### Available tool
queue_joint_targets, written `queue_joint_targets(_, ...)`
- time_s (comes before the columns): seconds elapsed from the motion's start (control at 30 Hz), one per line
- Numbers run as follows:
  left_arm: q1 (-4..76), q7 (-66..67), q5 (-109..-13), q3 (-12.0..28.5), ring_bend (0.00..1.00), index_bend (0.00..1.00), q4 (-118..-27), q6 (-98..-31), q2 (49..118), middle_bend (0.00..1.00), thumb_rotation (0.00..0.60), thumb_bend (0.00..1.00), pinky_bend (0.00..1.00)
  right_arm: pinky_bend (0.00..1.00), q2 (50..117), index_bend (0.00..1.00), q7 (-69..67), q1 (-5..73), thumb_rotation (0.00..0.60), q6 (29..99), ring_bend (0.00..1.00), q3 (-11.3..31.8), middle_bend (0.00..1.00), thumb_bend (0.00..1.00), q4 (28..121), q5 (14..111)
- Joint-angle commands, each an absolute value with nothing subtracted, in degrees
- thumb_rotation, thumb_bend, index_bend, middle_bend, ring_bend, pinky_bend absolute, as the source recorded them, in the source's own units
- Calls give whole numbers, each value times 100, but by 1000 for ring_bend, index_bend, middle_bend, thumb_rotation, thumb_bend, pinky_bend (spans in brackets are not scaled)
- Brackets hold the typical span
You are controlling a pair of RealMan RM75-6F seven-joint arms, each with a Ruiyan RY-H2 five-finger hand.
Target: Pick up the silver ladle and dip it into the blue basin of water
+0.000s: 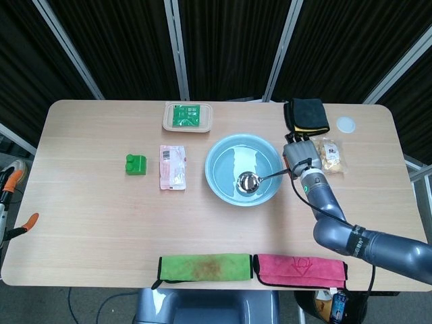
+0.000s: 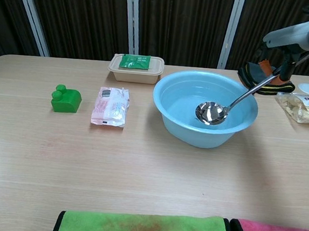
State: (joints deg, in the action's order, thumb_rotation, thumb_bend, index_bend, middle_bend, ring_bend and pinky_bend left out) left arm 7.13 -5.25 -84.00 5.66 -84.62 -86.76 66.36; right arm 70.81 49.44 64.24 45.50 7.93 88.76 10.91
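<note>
Right hand [image 1: 298, 156] sits just past the right rim of the round light-blue plastic basin [image 1: 217, 177], w/ the shiny silver metal ladle [image 1: 248, 182] gripped by the far end of its handle. Handle slopes down and left from the hand, crossing over the basin rim; ladle bowl is inside the basin, right of centre, low at the water. Chest view gives same layout: ladle bowl [image 2: 211, 113] down inside the basin [image 2: 181, 130], handle rising to the upper right toward the hand [image 2: 284, 47]. Whether the bowl is actually under the water surface or just on it can't be made out.

Right hand's fingers are mostly hidden in head view – seen from above and small; in chest view the hand is partly cut by the top-right edge, so exact finger wrap on the handle is unclear.

Left hand [image 1: 8, 206] only pokes in at the left edge of head view, orange-tipped fingers visible, rest cut off; nothing seen in it, and it's spread open.

Clear packet of pale snacks [image 1: 329, 154] lies just right of the right hand, partly hidden by it in head view.
</note>
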Motion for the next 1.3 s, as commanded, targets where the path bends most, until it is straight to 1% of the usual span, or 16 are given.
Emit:
queue_joint_targets(0.03, 715, -455, -8366, 587, 0, 18, -8462, -8677, 6663, 0, 600, 233, 0, 0, 7386, 745, 4861, 6589, 600, 4218, 0, 674, 54, 465, 8375, 996)
queue_joint_targets(0.2, 744, -375, -8308, 606, 0, 19, -8450, -8610, 6699, 0, 600, 233, 0, 0, 7685, 744, 4695, 6670, 600, 3913, 0, 533, 54, 465, 7836, 1004)
queue_joint_targets(0.33, 769, -388, -8267, 613, 0, 20, -8439, -8535, 6702, 0, 600, 232, 0, 0, 7836, 745, 4574, 6689, 600, 3841, 0, 446, 55, 465, 7637, 1067)
queue_joint_targets(0.53, 760, -513, -8292, 610, 0, 21, -8433, -8542, 6660, 0, 600, 233, 0, 0, 8049, 745, 4451, 6719, 600, 3886, 0, 307, 57, 465, 7526, 1159)
queue_joint_targets(0.77, 739, -743, -8316, 608, 0, 21, -8415, -8552, 6577, 0, 600, 233, 0, 0, 8225, 745, 4436, 6800, 600, 4011, 0, 162, 57, 465, 7550, 1050)
queue_joint_targets(1.07, 705, -914, -8387, 596, 0, 22, -8429, -8627, 6513, 0, 600, 233, 0, 0, 7907, 745, 4448, 6960, 600, 4388, 0, 242, 60, 465, 8159, 931)
queue_joint_targets(1.3, 688, -1052, -8415, 584, 0, 21, -8439, -8640, 6463, 0, 600, 233, 0, 0, 7214, 749, 4560, 7197, 600, 4816, 0, 422, 62, 465, 9165, 592)
